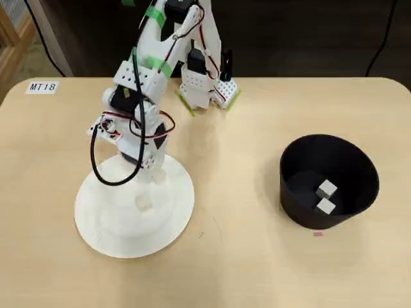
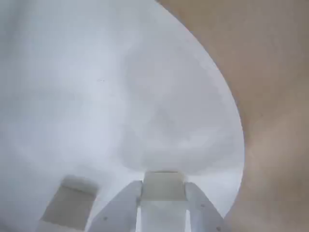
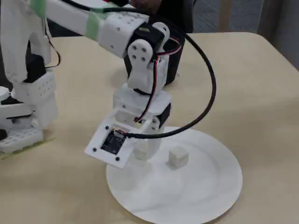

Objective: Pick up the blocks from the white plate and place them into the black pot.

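Observation:
The white plate lies at the left of the table in the overhead view, with my gripper low over its far part. In the wrist view my gripper is shut on one off-white block, the fingers pressed to its sides, right at the plate. A second block lies loose on the plate beside it; it also shows in the overhead view and fixed view. The black pot stands at the right and holds two blocks.
The arm's base stands at the table's far edge. A label "MT18" is stuck at the far left corner. In the fixed view the pot is partly hidden behind the arm, and the plate is near the front.

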`<action>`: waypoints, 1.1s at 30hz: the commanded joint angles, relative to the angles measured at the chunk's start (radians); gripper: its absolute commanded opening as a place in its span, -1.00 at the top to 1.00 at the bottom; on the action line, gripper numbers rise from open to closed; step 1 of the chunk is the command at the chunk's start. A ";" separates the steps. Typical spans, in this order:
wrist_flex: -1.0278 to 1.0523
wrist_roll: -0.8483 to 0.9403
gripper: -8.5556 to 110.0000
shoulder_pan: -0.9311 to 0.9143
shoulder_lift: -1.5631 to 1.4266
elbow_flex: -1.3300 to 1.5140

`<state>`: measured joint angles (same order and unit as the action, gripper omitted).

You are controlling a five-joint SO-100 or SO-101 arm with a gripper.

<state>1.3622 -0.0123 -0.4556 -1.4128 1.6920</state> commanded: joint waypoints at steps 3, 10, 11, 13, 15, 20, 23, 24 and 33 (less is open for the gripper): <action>-0.063 0.002 0.90 0.009 -0.031 -0.044; -0.222 0.018 0.90 0.005 -0.204 -0.031; -0.247 0.018 0.90 0.002 -0.238 -0.029; -0.291 0.008 0.90 0.000 -0.296 -0.028; -0.328 -0.002 0.90 0.006 -0.345 -0.028; -0.362 -0.028 0.90 0.107 -0.468 -0.026; -0.357 -0.025 0.90 0.229 -0.528 -0.026; -0.356 -0.018 0.90 0.273 -0.549 -0.026; -0.368 0.106 0.90 0.680 -0.664 -0.018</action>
<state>1.0155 0.0491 0.1304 -2.0356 1.6920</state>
